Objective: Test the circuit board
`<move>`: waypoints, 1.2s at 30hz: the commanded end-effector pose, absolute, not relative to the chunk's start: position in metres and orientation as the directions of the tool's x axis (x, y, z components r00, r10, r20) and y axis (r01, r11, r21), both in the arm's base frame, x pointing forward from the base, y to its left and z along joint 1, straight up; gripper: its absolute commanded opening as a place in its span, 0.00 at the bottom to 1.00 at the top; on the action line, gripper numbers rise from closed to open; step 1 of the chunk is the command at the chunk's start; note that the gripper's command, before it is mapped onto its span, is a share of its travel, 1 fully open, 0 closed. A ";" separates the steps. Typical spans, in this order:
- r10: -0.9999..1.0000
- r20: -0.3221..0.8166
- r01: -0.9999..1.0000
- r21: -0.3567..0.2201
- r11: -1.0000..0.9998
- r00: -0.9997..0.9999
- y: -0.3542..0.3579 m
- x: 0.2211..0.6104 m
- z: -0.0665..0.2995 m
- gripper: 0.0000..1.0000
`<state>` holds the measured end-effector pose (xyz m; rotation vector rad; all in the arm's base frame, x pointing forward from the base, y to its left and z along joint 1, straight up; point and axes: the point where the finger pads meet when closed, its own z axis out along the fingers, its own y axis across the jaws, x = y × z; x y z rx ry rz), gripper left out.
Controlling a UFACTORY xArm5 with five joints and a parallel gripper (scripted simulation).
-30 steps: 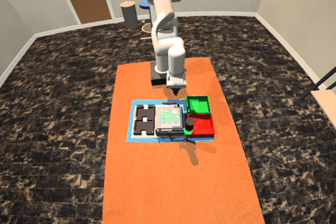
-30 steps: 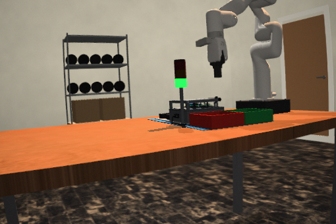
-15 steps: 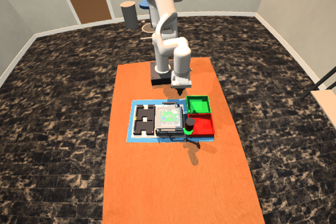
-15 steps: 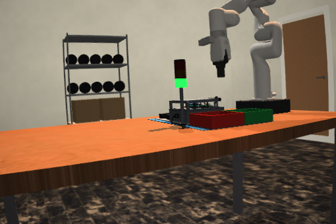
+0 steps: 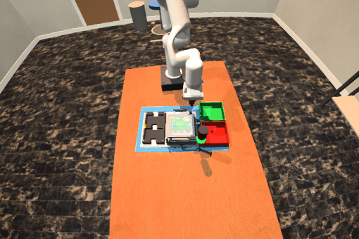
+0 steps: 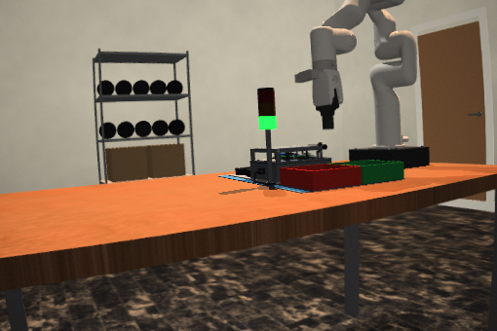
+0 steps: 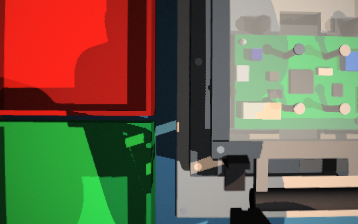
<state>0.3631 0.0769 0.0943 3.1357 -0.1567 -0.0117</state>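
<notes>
One circuit board (image 5: pixel 181 125) (image 7: pixel 296 82) lies flat, component side up, in the tester (image 5: pixel 181 138) (image 6: pixel 295 165) beneath its see-through lid (image 5: pixel 171 133) (image 7: pixel 295 135); your claw (image 5: pixel 191 103) (image 6: pixel 328 128) hangs above and to one side of it, well apart, fingers together with nothing between them; you can see the signal light (image 5: pixel 200 138) (image 6: pixel 267 122) showing green; the green bin (image 5: pixel 212 119) (image 6: pixel 383 173) (image 7: pixel 40 170) stands against the red bin (image 5: pixel 215 143) (image 6: pixel 320 177) (image 7: pixel 50 50), both beside the tester; the dark tray (image 5: pixel 154 135) is on the tester's other side.
</notes>
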 end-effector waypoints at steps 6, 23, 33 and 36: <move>-0.100 -0.001 -0.100 0.000 -0.995 0.995 0.078 0.366 0.073 0.00; -0.100 -0.001 -0.100 0.000 -0.995 0.995 0.078 0.366 0.068 0.00; -0.100 -0.001 -0.100 0.000 -0.995 0.995 0.078 0.367 0.051 0.00; -0.100 -0.001 -0.100 0.000 -0.995 0.995 0.078 0.367 0.048 0.00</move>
